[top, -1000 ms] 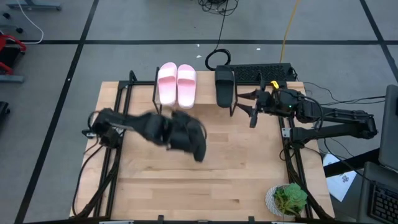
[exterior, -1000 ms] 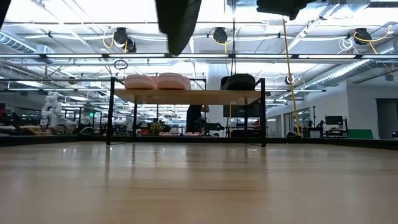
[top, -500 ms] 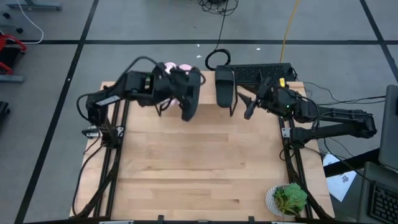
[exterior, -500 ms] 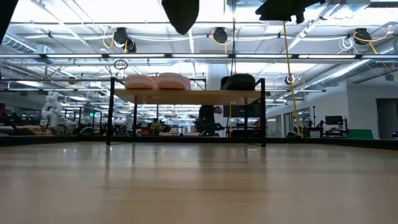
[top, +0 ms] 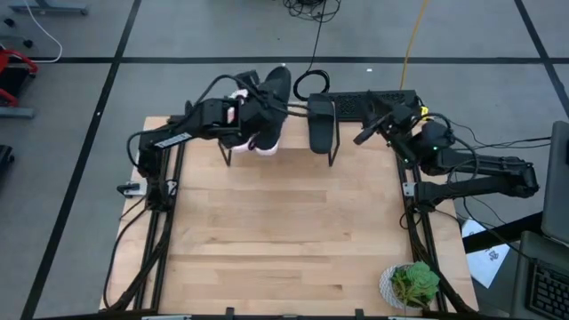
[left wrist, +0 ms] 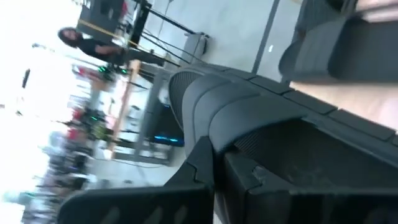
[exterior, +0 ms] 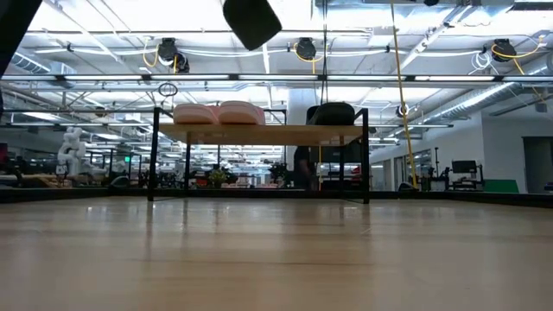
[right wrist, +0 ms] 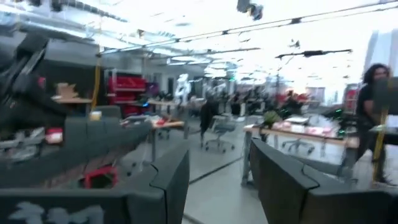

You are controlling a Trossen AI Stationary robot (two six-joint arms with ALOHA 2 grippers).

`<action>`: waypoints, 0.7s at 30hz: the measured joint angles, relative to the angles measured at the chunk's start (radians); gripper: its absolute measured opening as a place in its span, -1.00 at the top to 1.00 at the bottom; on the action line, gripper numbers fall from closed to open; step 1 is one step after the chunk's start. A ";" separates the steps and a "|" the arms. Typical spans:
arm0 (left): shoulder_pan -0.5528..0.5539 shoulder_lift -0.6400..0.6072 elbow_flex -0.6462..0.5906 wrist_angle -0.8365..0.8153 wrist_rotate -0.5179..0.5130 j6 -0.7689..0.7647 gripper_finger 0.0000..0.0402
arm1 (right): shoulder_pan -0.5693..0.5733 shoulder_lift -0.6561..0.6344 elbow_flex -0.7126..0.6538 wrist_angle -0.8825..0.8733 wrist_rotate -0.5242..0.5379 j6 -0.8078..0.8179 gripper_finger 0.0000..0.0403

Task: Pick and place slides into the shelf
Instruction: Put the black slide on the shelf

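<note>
Above the shelf [top: 333, 153], left gripper [top: 260, 108] pinching a black slide [top: 274, 89] over the pink pair [exterior: 218, 113], second black slide [top: 321, 124] on the shelf, right gripper [top: 382, 123] part open beside the shelf's end.

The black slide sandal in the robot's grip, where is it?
In the high view, the left end effector holds the black slide sandal above the pale pink pair.
</note>
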 joint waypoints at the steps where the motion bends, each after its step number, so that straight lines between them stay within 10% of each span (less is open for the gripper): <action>1: 0.000 0.013 0.000 0.008 -0.014 0.044 1.00 | 0.000 0.000 0.000 0.016 0.009 -0.014 0.23; 21: 0.102 0.186 0.001 0.358 -0.030 0.293 1.00 | -0.106 0.001 0.000 0.027 0.005 -0.062 0.23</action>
